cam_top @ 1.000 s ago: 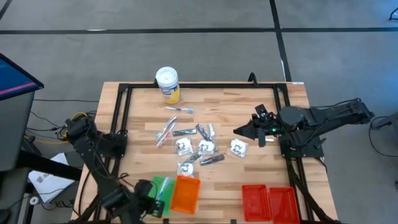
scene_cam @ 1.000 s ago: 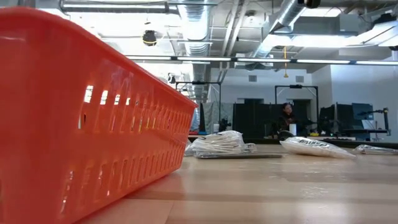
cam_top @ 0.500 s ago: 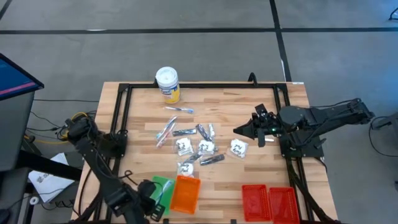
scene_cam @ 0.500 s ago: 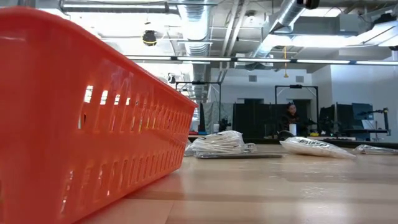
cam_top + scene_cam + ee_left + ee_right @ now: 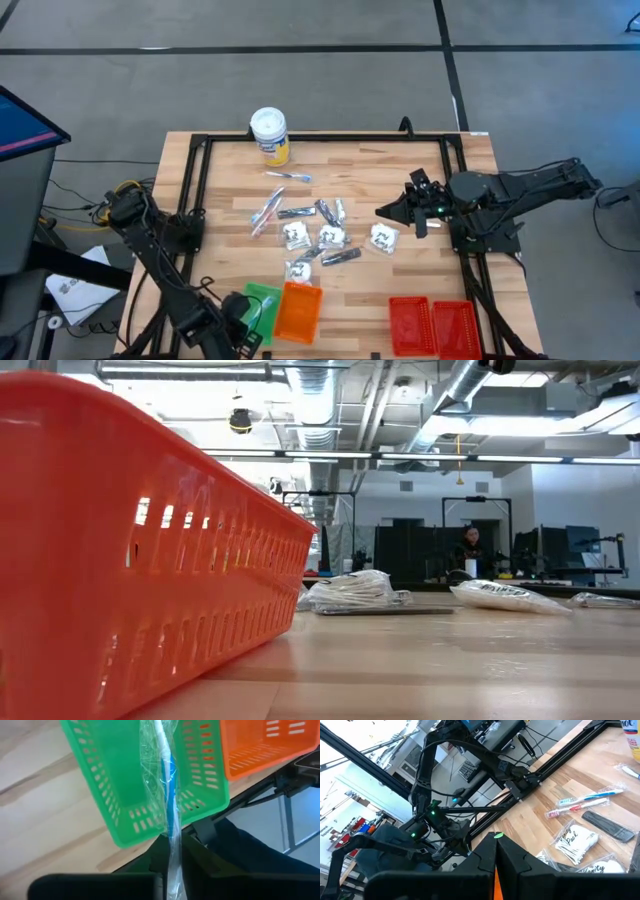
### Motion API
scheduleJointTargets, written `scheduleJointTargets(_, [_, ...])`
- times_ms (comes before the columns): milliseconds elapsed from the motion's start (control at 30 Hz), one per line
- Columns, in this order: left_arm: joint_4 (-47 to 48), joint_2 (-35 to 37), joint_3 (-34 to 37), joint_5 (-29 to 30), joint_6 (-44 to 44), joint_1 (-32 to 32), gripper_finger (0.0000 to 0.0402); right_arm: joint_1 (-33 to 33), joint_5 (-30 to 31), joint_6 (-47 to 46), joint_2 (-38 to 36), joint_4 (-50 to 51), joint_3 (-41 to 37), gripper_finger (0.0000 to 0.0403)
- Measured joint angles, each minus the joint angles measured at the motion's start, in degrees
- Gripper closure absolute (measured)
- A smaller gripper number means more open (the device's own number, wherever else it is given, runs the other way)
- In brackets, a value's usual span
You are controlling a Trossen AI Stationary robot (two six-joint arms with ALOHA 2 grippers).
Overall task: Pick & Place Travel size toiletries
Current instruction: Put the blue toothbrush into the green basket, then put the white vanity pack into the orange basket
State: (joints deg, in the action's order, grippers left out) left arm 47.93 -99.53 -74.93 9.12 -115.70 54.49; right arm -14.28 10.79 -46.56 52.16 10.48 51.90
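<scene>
Left wrist view — left gripper (image 5: pixel 172 852) pinches a clear-wrapped blue stick (image 5: pixel 167 785), lengthwise over the green tray (image 5: pixel 112 785); right gripper (image 5: pixel 385 211) waits closed, empty.

Toiletries (image 5: pixel 318 235) crowd table centre; bare wood (image 5: pixel 400 175) far right

The bench (image 5: pixel 420 290) is pale, matt wood planks. The green tray (image 5: pixel 125 775) is glossy perforated plastic. A toothbrush (image 5: pixel 167 785) wears crinkly clear film.
</scene>
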Motion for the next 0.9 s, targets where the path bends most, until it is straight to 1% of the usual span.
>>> scheduleJointTargets(267, [-0.4, 0.0, 0.8, 0.5, -1.3, -0.1, 0.0344, 0.0, 0.0, 0.0, 0.0, 0.0, 0.0, 0.0403])
scheduleJointTargets(600, [-0.4, 0.0, 0.8, -0.2, -1.4, 0.0, 0.0294, 0.0, 0.0, 0.0, 0.0, 0.0, 0.0, 0.0403])
scheduleJointTargets(800, [-0.2, 0.6, 0.8, 0.1, -1.3, 0.0, 0.0287, 0.0, 0.0, 0.0, 0.0, 0.0, 0.0, 0.0403])
scheduleJointTargets(900, [-0.1, 2.3, 0.8, 4.3, -1.3, 0.0, 0.0292, 0.0, 0.0, 0.0, 0.0, 0.0, 0.0, 0.0403])
